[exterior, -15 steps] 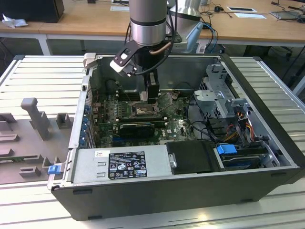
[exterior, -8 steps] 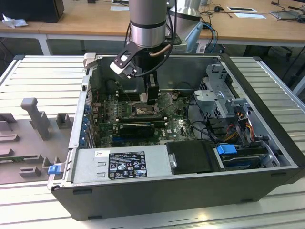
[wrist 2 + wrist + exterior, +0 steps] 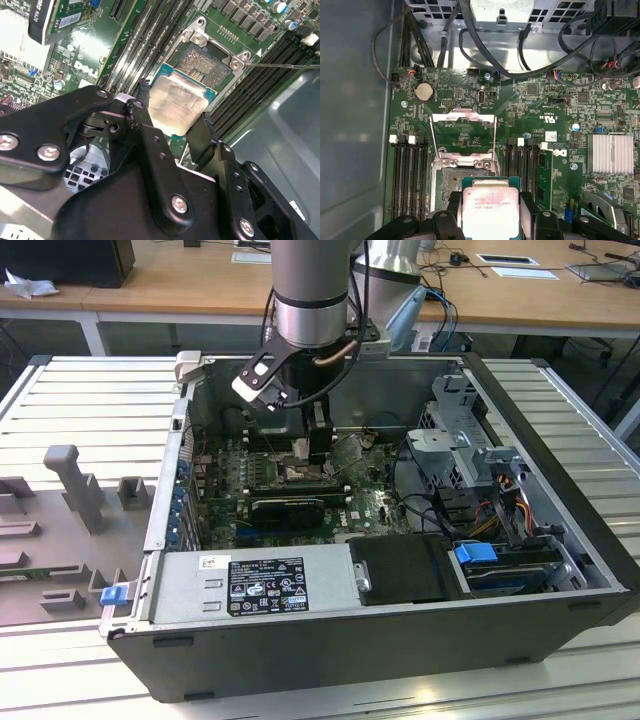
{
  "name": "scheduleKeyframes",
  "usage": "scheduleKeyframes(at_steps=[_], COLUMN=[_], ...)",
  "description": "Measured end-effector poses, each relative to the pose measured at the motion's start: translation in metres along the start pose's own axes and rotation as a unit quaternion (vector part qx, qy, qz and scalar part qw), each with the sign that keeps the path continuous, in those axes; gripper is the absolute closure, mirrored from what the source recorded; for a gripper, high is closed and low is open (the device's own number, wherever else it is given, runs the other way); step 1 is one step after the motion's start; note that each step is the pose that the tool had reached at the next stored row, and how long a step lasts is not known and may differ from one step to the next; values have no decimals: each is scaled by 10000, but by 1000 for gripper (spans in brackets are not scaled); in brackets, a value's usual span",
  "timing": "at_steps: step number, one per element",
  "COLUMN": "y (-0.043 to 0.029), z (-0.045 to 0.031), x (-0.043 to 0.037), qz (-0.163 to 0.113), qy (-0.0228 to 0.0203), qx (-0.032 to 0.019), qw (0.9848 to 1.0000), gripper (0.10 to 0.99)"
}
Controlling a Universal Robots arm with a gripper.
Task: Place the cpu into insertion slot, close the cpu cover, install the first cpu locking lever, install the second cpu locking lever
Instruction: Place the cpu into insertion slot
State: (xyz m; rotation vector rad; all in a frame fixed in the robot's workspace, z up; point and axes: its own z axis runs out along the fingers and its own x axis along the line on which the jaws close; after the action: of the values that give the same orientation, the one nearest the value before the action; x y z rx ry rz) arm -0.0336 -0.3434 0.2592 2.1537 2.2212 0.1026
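In both wrist views my gripper (image 3: 490, 212) (image 3: 172, 120) is shut on the cpu (image 3: 490, 215) (image 3: 177, 107), a pale silvery square chip clamped by its two side edges between black fingers (image 3: 454, 206). The chip hangs over the near edge of the insertion slot (image 3: 462, 181) (image 3: 207, 62), whose grey-gold contact field lies bare beyond it. The cpu cover (image 3: 465, 118) stands flipped open past the socket. A thin locking lever (image 3: 494, 142) runs along its side. In the exterior view the gripper (image 3: 300, 445) reaches down into the open computer case, above the motherboard (image 3: 365, 505).
Black memory slots (image 3: 410, 175) flank the socket on both sides. A finned heat sink (image 3: 612, 152), a coin battery (image 3: 424, 91) and black cables (image 3: 520, 60) sit around it. The power supply (image 3: 255, 585) and drive cage (image 3: 470, 440) crowd the case.
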Motion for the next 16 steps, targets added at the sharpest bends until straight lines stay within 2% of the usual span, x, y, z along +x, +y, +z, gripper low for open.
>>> scheduleKeyframes(at_steps=[4, 6, 16], y=[-1, -3, -11], z=[32, 57, 152], x=[21, 32, 63], qz=[14, 122, 131], qy=[-6, -15, -15], qx=[0, -1, -1], qw=[10000, 9999, 9999], gripper=[545, 545, 545])
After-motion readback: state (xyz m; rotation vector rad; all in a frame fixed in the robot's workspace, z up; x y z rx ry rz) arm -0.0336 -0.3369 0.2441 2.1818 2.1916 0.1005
